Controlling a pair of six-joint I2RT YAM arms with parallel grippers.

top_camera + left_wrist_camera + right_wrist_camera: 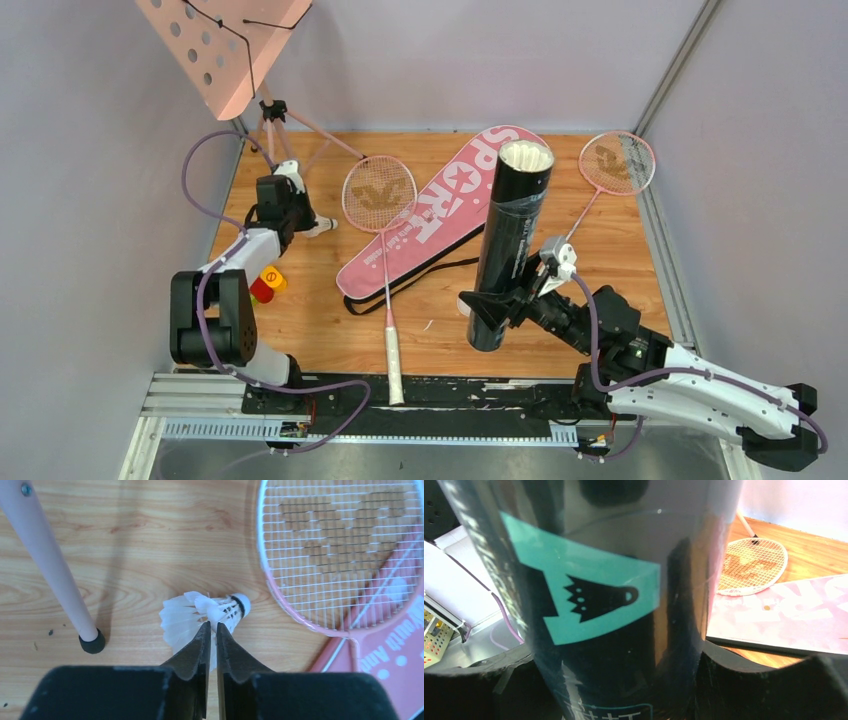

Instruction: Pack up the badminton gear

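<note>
My left gripper (212, 627) is shut on the feathers of a white shuttlecock (200, 617) that lies on the wood, cork tip to the right. It also shows in the top view (322, 228). My right gripper (497, 300) is shut on the lower part of the black tube (512, 235), which stands upright with its open top showing white inside. The tube fills the right wrist view (599, 605). One pink racket (380, 195) lies beside the pink "SPORT" bag (450, 205). The second racket (617, 162) lies at the back right.
A pink perforated music stand (225, 40) stands at the back left. One tripod leg (45, 560) ends just left of the shuttlecock. A red and yellow object (268, 284) sits by the left arm. Grey walls close in both sides.
</note>
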